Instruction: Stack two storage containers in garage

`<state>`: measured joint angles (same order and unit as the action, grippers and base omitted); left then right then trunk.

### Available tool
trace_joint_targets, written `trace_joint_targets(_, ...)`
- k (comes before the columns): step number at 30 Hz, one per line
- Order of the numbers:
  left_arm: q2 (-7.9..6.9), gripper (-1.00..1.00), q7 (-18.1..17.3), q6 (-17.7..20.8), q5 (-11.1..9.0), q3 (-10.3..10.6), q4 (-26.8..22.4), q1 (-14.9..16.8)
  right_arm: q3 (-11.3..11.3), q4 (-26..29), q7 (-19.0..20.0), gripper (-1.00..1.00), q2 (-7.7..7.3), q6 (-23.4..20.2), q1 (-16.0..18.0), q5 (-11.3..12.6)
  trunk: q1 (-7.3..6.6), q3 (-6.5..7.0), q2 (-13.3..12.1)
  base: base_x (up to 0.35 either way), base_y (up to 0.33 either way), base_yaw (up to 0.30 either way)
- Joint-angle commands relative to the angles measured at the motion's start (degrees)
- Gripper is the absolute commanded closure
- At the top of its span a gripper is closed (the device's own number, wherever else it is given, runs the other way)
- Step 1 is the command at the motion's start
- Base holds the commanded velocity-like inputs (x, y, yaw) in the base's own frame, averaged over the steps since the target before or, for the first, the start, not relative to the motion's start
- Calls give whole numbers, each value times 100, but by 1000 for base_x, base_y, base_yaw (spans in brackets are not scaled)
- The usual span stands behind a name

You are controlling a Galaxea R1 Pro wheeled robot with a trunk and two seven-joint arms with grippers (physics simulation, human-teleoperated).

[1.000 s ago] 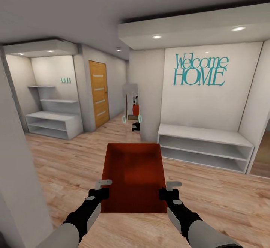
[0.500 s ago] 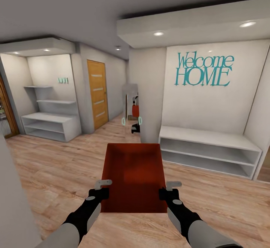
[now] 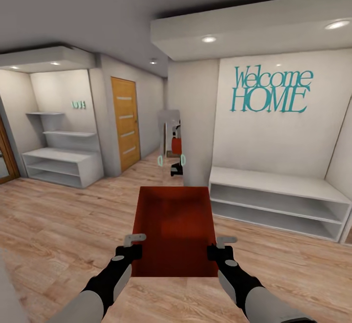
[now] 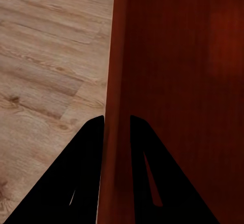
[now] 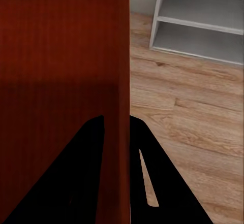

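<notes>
Carrying step: left gripper (image 3: 128, 253) and right gripper (image 3: 221, 253) clench the orange-red plastic bin (image 3: 174, 227); next, probably steer toward the orange-wood slatted door (image 3: 125, 122) at eleven o'clock.

Light wood plank floor (image 3: 73, 225) carries white low shelf units at ten o'clock (image 3: 61, 165) and two o'clock (image 3: 278, 201).

A home's entrance hall: teal "Welcome HOME" lettering (image 3: 271, 90) on a white wall above a low white shelf (image 3: 278, 202), a wood door (image 3: 125, 122) left of it, and plank floor (image 3: 63, 220) throughout.
</notes>
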<state>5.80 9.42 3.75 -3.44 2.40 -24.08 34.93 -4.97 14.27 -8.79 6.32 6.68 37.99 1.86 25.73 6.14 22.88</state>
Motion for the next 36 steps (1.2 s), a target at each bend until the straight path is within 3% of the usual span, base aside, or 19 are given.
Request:
trace_joint_targets(1, 0, 100, 227, 38, -192, -275, -34, 5, -30, -12, -27, 100, 0, 3, -2, 51, 5, -2, 4, 323, 0, 0)
trace_joint_targets(15, 0, 100, 227, 31, -192, -275, -61, 5, -30, -12, -26, 100, -5, 0, -2, 51, 5, -2, 4, 323, 0, 18)
trace_joint_targets(36, 0, 100, 227, 29, -192, -275, -77, 5, -30, -12, -16, 100, -13, 0, -2, 51, 5, -2, 4, 323, 0, 246)
